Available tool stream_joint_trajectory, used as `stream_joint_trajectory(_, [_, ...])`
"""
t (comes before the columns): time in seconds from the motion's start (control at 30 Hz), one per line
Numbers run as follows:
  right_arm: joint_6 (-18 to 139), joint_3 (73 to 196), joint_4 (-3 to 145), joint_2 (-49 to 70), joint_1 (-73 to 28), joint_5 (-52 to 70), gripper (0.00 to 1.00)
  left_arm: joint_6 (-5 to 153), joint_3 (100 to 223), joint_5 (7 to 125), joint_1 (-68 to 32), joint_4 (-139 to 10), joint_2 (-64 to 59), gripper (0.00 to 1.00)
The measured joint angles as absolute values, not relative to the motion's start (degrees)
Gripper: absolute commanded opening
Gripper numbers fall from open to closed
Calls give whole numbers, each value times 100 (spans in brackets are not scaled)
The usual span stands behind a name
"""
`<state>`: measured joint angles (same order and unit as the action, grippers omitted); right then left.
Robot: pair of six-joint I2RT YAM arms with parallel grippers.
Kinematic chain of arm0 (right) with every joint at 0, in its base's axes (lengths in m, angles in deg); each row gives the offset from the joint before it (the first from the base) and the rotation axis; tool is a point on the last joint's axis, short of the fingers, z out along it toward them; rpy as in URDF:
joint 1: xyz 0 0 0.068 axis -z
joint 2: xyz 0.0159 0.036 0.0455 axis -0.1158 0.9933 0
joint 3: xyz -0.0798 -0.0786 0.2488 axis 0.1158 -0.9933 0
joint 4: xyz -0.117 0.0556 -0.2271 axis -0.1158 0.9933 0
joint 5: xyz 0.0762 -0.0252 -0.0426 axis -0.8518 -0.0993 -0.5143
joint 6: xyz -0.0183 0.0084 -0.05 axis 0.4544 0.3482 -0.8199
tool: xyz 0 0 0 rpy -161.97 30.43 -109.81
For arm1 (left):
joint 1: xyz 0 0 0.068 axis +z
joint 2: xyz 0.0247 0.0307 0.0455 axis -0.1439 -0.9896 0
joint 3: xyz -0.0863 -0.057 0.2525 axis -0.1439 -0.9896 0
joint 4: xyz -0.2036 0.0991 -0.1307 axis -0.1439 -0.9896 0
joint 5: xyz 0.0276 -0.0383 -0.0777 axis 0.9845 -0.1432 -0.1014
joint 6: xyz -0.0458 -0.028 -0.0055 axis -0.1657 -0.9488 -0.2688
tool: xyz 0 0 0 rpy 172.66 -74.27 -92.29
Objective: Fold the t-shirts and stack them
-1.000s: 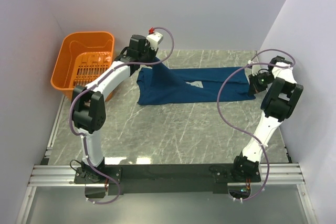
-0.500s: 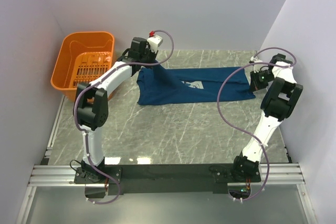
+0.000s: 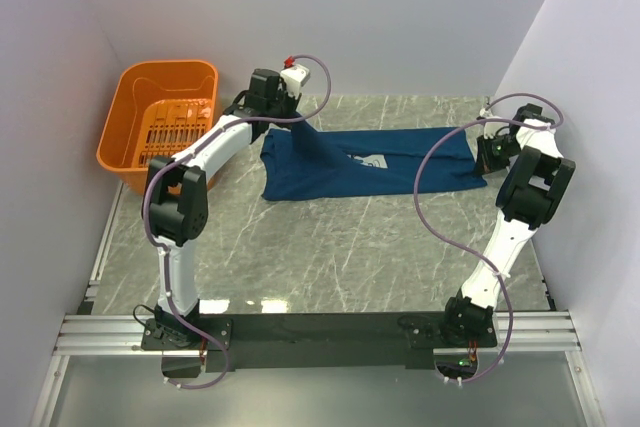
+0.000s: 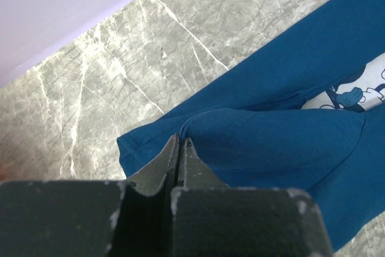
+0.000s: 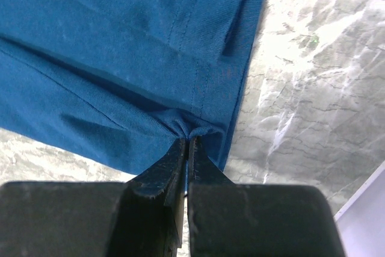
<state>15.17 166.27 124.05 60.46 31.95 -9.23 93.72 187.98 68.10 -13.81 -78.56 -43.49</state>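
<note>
A dark blue t-shirt [image 3: 370,162] is stretched across the far part of the marble table, its white print [image 3: 370,160] facing up near the middle. My left gripper [image 3: 290,110] is shut on the shirt's left end and holds it lifted off the table; in the left wrist view the cloth [image 4: 271,130] bunches at the left gripper [image 4: 180,139] tips. My right gripper [image 3: 482,155] is shut on the shirt's right edge; in the right wrist view the fabric [image 5: 120,58] puckers into the right gripper [image 5: 186,139].
An orange plastic basket [image 3: 160,122] stands at the far left, beside the left arm. White walls close in the table on the left, back and right. The right arm's cable [image 3: 430,187] loops over the shirt's right part.
The shirt has been drawn a little tighter and flatter between the two grippers. The left elbow has shifted slightly; the right gripper has edged outward.
</note>
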Motion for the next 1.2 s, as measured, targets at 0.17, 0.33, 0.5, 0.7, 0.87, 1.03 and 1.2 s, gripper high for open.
stream_joint_trajectory(0.17, [1731, 16627, 12285, 6046, 3195, -912, 0, 9372, 18842, 6808, -1377, -7858, -4465, 1])
stream_joint_trajectory(0.33, [1851, 16629, 12222, 6046, 3195, -934, 0, 9370, 18861, 6808, -1377, -7862, -4517, 1])
stream_joint_trajectory(0.5, [1873, 16627, 12215, 6046, 3197, -958, 0, 9370, 18955, 6788, -1377, -7856, -4519, 1])
stream_joint_trajectory(0.7, [1893, 16627, 12215, 6046, 3206, -964, 0, 9374, 18997, 6764, -1377, -7853, -4519, 1])
stream_joint_trajectory(0.87, [1910, 16627, 12215, 6046, 3208, -960, 0, 9378, 19060, 6703, -1377, -7851, -4583, 1])
stream_joint_trajectory(1.03, [1923, 16627, 12215, 6046, 3208, -954, 0, 9378, 19272, 6555, -1377, -7838, -4688, 1])
stream_joint_trajectory(1.2, [1958, 16627, 12211, 6046, 3219, -949, 0, 9372, 19572, 6456, -1405, -7814, -4784, 1])
